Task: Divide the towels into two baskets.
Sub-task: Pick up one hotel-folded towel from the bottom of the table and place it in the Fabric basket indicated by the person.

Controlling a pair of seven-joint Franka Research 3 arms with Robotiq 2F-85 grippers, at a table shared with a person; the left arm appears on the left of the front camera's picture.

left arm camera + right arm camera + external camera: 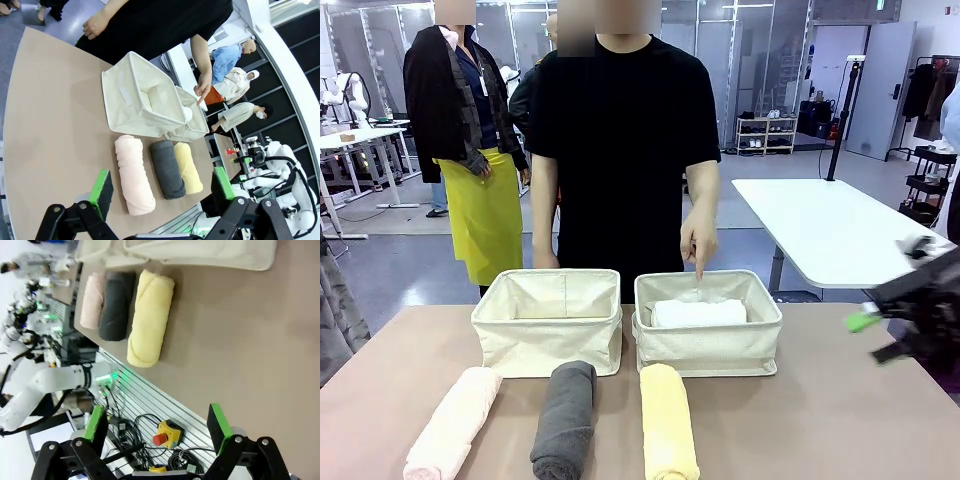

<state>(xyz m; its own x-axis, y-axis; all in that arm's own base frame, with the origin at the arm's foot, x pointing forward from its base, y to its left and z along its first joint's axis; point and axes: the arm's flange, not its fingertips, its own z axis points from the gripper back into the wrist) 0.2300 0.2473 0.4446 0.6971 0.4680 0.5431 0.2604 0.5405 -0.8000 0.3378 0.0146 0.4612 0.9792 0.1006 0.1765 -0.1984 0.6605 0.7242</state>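
Front view: one towel sorted, three left to sort.
The white towel (698,313) lies in the right basket (710,352), where a hand (698,240) points; pink roll (453,425), grey roll (565,418) and yellow roll (667,420) lie in a row on the tabletop (820,420), easy to reach. Left claw (162,186) and right claw (156,422) stand apart, empty.

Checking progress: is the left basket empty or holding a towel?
Empty: the left basket shows only bare lining; the white towel lies in the right basket.

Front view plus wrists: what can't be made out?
Right gripper, front view: motion-blurred at the right edge, jaws unreadable there.
White towel, front view: lower part hidden by the right basket's wall.
Pink towel, front view: near end cut by the bottom edge.
Right basket, left wrist view: mostly hidden behind the left basket.
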